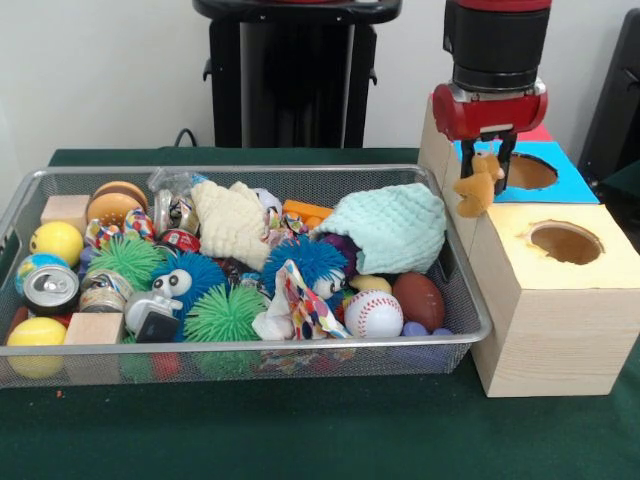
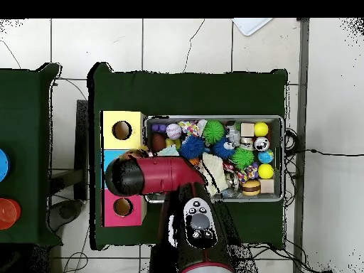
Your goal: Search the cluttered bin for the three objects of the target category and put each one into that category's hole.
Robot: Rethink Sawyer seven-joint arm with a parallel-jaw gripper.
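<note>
My gripper (image 1: 491,150) is shut on a tan-orange teddy bear (image 1: 477,187), which hangs below the fingers above the left edge of the blue-topped box (image 1: 570,185). The red-topped box shows only as a sliver (image 1: 538,133) behind the gripper; in the overhead view its top (image 2: 109,208) and round hole (image 2: 122,207) are uncovered beside my arm's head (image 2: 125,178), which hides the gripper and part of the bear. The wire mesh bin (image 1: 250,171) (image 2: 283,153) is full of clutter. A pale yellow piece (image 1: 371,283) lies by the baseball (image 1: 373,313); I cannot tell what it is.
The yellow-topped box (image 1: 610,265) (image 2: 109,130) stands nearest the camera in the front view. In the bin lie a mint cloth (image 1: 395,228), a cream cloth (image 1: 232,222), blue and green spiky balls (image 1: 222,312), a brown football (image 1: 420,300), cans, wooden blocks and yellow balls.
</note>
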